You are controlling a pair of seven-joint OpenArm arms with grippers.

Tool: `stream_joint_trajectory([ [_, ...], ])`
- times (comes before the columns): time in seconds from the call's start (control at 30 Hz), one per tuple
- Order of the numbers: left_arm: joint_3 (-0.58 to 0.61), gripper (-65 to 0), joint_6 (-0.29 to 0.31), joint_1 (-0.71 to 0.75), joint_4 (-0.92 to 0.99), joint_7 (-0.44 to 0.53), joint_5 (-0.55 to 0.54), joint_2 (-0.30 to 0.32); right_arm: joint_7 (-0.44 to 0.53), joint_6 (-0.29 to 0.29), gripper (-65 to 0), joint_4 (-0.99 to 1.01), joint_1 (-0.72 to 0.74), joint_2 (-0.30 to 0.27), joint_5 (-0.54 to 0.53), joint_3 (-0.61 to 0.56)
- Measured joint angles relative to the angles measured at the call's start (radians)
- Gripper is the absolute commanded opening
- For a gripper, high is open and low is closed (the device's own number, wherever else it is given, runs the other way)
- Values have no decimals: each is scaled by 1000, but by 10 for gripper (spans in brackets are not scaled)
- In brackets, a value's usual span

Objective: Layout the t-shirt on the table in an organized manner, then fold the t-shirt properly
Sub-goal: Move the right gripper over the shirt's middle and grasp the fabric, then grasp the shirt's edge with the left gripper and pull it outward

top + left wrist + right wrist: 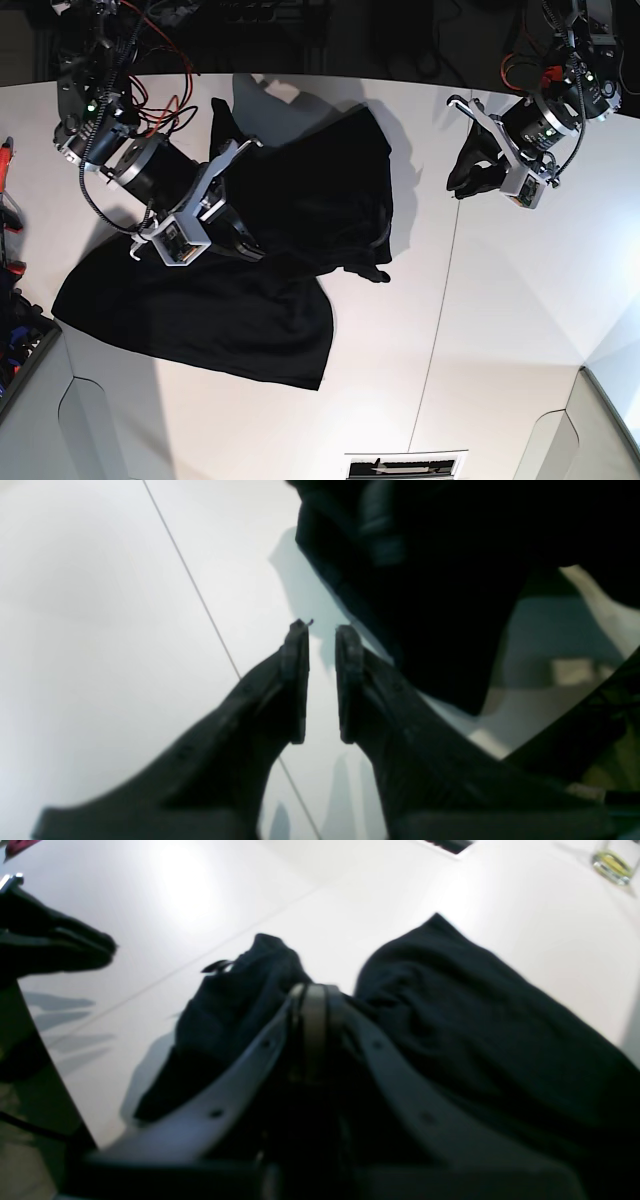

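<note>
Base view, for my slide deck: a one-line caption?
Right end effector shut on the crumpled black t-shirt on the white table; left end effector hovers apart, empty.

- A wide, smooth white tabletop [500, 330] made of panels fills the base view; a thin dark seam [440, 300] runs from far to near right of the middle.
- The near edge has angled cut-outs at the left and right corners, and a small dark slot [405, 466] sits in the near middle.
- A large black cloth t-shirt [240, 320] lies crumpled on the left half, plain side up, spreading from the far middle down to the near left.
- Its lower part lies flatter on the surface, while the far part is bunched and lifted.
- In the right wrist view, a clear glass with yellowish contents [612, 860] stands on the far right of the tabletop, well apart from the shirt.
</note>
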State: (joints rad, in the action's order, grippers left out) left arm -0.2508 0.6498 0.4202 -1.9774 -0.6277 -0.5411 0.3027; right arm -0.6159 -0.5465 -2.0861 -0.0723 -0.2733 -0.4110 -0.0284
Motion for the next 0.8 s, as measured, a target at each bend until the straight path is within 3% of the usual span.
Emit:
stream_joint_trajectory([
  [0.3, 0, -527, -5, 0, 0, -7, 2, 30, -11, -8, -650, -41, 0, -14, -90, 113],
  [0.33, 0, -527, 31, 0, 0, -44, -50, 32, -15, -8, -650, -41, 0, -14, -90, 117],
  [0.4, 40, -527, 34, 14, -9, -118, -224, 57, -14, -8, -650, -41, 0, -14, -76, 119],
  [0.47, 117, -527, 35, 26, -61, -142, -265, 73, -15, -8, -650, -41, 0, -14, -26, 119],
  [0.6, 291, -544, 40, 6, -102, -61, -156, 68, -14, -11, -650, -41, 0, -15, 28, 138],
  [0.73, 465, -599, 47, -66, -50, -29, 74, 19, -13, -4, -650, -41, 0, -17, 32, 171],
  [0.8, 516, -599, 7, -109, 19, 19, 148, -8, -14, -6, -650, -41, 0, -17, 27, 179],
])
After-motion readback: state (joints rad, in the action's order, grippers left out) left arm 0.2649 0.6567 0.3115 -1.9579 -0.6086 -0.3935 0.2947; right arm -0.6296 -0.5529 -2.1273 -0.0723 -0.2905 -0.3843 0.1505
